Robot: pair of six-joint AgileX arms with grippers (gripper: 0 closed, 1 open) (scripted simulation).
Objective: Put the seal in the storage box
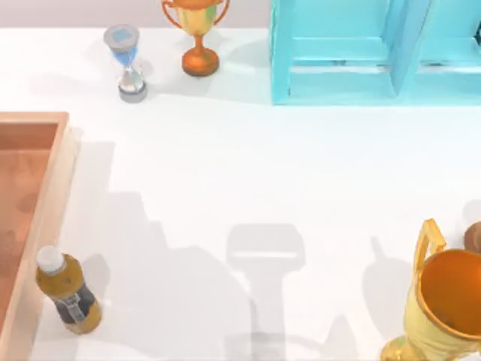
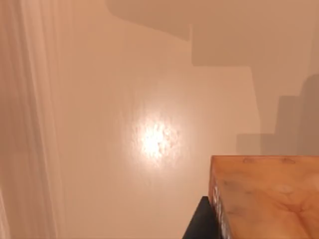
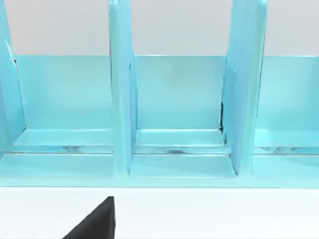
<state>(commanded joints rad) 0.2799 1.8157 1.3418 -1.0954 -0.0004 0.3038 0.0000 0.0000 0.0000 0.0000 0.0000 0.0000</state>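
The seal, a mottled reddish-brown block, fills the near corner of the left wrist view. My left gripper is shut on it, one black finger pressed against its side. Below the seal lies the orange-brown floor of the storage box, so the seal hangs over the box. In the top view the storage box lies along the table's left edge. My right gripper is open and holds nothing; one black finger shows, facing the blue shelf cabinet.
An amber bottle lies beside the box's front right wall. An hourglass and a small trophy stand at the back, the blue shelf cabinet at the back right. At the front right stands a large gold trophy with a dark brown object behind it.
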